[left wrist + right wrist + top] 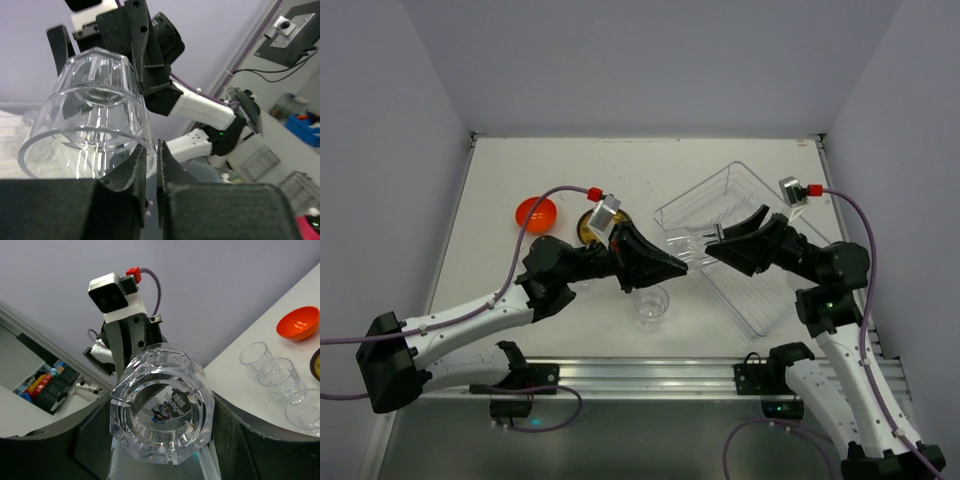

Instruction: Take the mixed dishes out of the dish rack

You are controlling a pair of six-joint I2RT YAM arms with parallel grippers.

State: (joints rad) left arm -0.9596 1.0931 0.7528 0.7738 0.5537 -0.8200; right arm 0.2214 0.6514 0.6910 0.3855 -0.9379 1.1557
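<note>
**Left gripper** (149,153): fingers drawn almost together, pinching the wall of a clear cup (90,115) at its rim.

**Right gripper** (162,412): fingers clamped on either side of the same cup's faceted base (through it shows printed lettering on the left gripper, too small to read with confidence).

**Clear cup:** lies on its side in the air, held between the two grippers at the left rim of the dish rack (695,190).

**Dish rack:** clear rectangular tray, set askew on the right of the white table (570,170).

**On the table, left of the rack:**
- Spare cups (279,374), three in a row, upright.
- Orange bowl (536,212), far left.
- Olive-yellow plate (584,228), just beside the bowl and largely hidden under the left wrist.
</note>
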